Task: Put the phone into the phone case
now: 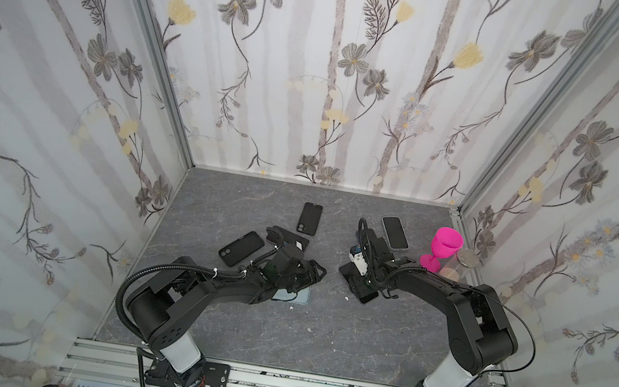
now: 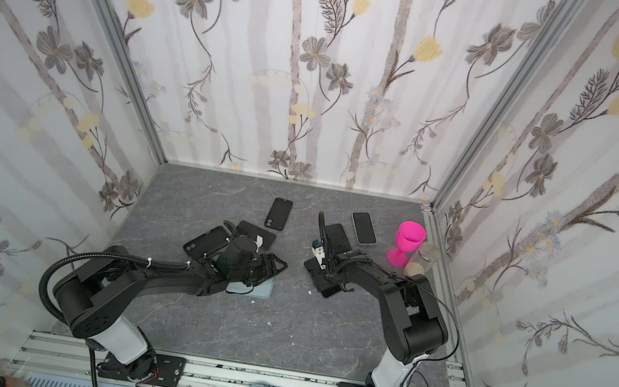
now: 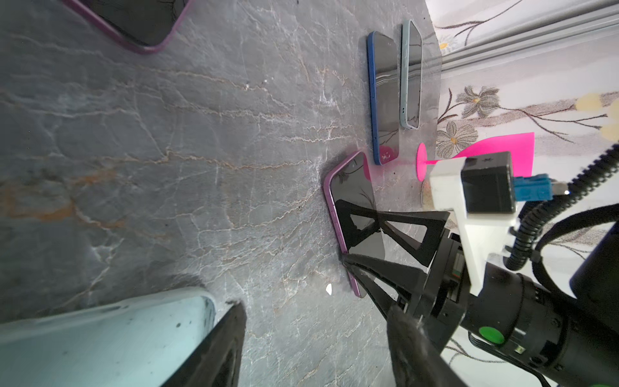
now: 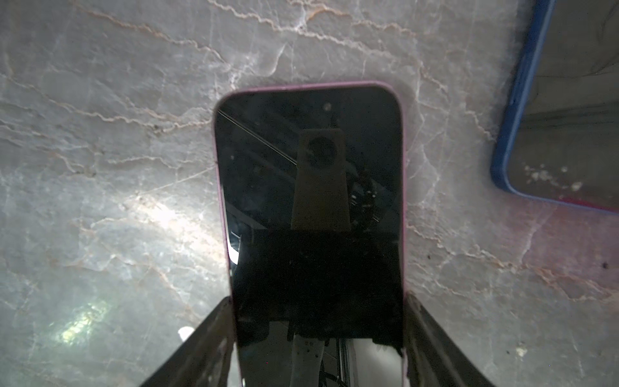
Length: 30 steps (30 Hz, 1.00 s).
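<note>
A phone (image 4: 311, 167) with a dark screen and a pink-purple rim lies flat on the grey table, right of the middle in both top views (image 1: 346, 272). My right gripper (image 4: 317, 300) straddles it, one finger against each long edge, shut on it; the left wrist view shows that grip from the side (image 3: 341, 231). A pale blue phone case (image 3: 100, 328) lies under my left wrist (image 1: 298, 296). My left gripper (image 3: 315, 306) stands open just beside the case, with only bare table between its fingers.
Several dark phones or cases lie left of the middle (image 1: 241, 248) (image 1: 309, 218). A blue-rimmed phone (image 3: 385, 100) and a pale-rimmed one (image 1: 395, 232) lie at the back right. A pink goblet (image 1: 444, 247) and a clear jar (image 1: 460, 265) stand by the right wall.
</note>
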{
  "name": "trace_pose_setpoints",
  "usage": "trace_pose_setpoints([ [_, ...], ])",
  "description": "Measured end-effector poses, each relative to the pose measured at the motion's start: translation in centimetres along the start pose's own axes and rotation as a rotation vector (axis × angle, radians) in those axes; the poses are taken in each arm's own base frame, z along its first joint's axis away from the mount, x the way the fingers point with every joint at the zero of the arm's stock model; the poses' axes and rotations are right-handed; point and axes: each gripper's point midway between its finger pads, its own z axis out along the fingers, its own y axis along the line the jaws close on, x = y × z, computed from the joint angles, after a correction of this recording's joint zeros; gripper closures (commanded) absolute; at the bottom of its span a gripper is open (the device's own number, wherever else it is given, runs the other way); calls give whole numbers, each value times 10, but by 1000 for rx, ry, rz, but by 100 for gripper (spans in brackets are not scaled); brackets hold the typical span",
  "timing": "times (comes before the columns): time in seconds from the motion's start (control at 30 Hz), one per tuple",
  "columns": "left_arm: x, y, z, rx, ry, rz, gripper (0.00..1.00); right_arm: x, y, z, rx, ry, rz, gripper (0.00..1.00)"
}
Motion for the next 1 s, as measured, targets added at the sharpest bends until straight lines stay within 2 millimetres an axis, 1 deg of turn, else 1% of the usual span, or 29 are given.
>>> trace_pose_setpoints([
  [0.17,-5,-6,-5,-2,-20,32,33,-3,0,-5,1,-15,-1,46],
  [0.4,-19,-21,-18,4,-74,107,38,-7,1,-13,3,-41,-7,46],
  [0.6,-32,-21,-22,-20,-92,168,40,-13,2,-22,4,-73,-21,47],
  [0.67,-37,-26,-23,-28,-93,199,40,-14,3,-26,3,-86,-24,47],
  [0.73,-41,-38,-24,-21,-89,245,40,-17,4,-30,0,-103,-33,47],
  [0.83,-45,-49,-26,-23,-87,310,41,-21,7,-40,-2,-137,-45,48],
  [1.0,-42,-46,-29,-35,-50,371,42,-34,13,-58,-10,-221,-76,48],
])
